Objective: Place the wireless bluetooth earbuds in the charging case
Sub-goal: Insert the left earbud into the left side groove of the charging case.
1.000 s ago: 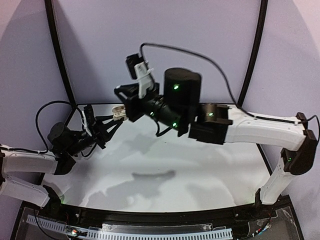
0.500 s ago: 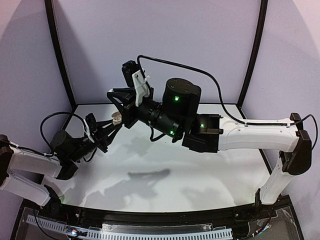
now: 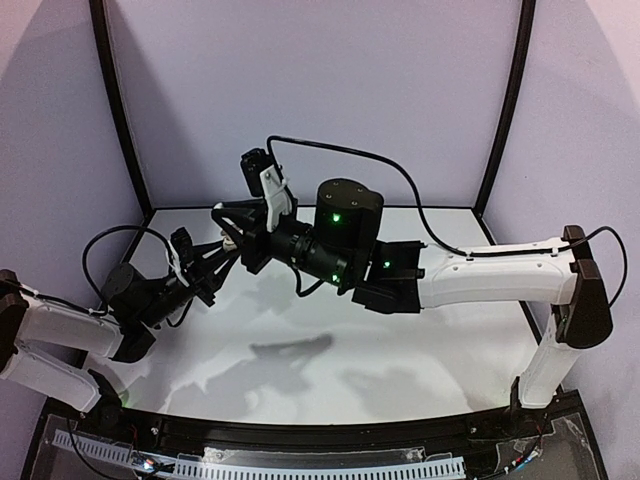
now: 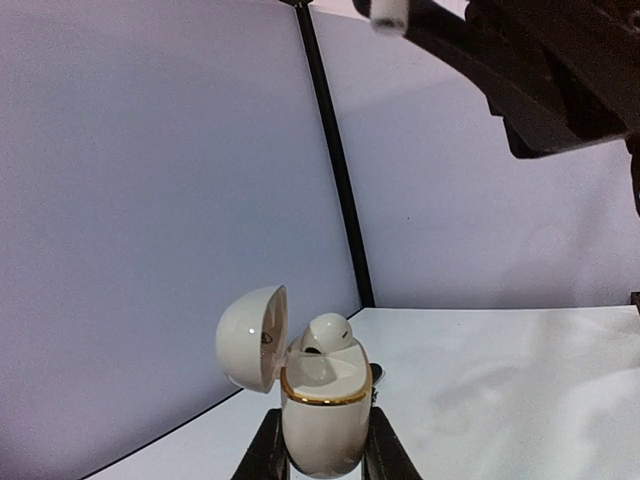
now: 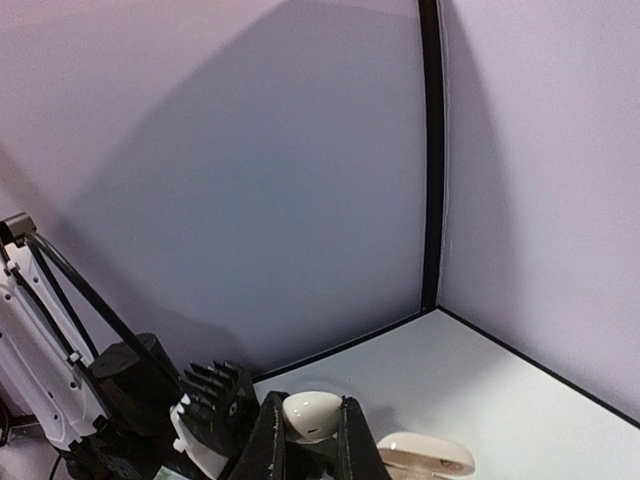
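My left gripper (image 4: 322, 445) is shut on the white charging case (image 4: 322, 420), held upright with its lid (image 4: 250, 338) swung open to the left. One white earbud (image 4: 328, 333) sits in the case's far socket; the near socket is hollow. My right gripper (image 5: 310, 428) is shut on a second white earbud (image 5: 312, 416), which shows in the left wrist view as a white tip (image 4: 388, 12) high above the case. In the top view the right gripper (image 3: 230, 228) hangs just above the left gripper (image 3: 218, 262). The right wrist view shows the case's lid (image 5: 425, 455) below and to the right of the held earbud.
The white tabletop (image 3: 400, 350) is enclosed by pale walls with black corner posts (image 3: 120, 110). The long right arm (image 3: 480, 275) stretches across the table's middle towards the back left corner. A black cable (image 3: 400, 180) loops above it.
The right arm has swung down and to the left, bringing its earbud closer above the case. The left gripper has shifted slightly and keeps its hold on the case.
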Controlling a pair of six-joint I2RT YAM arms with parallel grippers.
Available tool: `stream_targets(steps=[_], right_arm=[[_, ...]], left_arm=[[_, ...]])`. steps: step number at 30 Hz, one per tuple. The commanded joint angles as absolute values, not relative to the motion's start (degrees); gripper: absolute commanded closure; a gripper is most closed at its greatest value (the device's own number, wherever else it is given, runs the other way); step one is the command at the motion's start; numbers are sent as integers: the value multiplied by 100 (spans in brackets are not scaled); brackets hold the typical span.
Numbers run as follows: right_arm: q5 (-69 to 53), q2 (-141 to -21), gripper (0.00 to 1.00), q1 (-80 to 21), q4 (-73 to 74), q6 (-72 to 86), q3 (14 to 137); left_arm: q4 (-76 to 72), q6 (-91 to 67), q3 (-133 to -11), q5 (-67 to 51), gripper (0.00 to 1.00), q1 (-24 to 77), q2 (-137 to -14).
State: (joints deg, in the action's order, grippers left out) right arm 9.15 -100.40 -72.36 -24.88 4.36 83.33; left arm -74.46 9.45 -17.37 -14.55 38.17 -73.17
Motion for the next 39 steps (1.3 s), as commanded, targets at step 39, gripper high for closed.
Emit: stream_targets(steps=[39], right_arm=[[551,-10408,100,-6806,-3511,1132,7554]], left_arm=[[-10281,404,-1891,-1911,99,3841,-7247]])
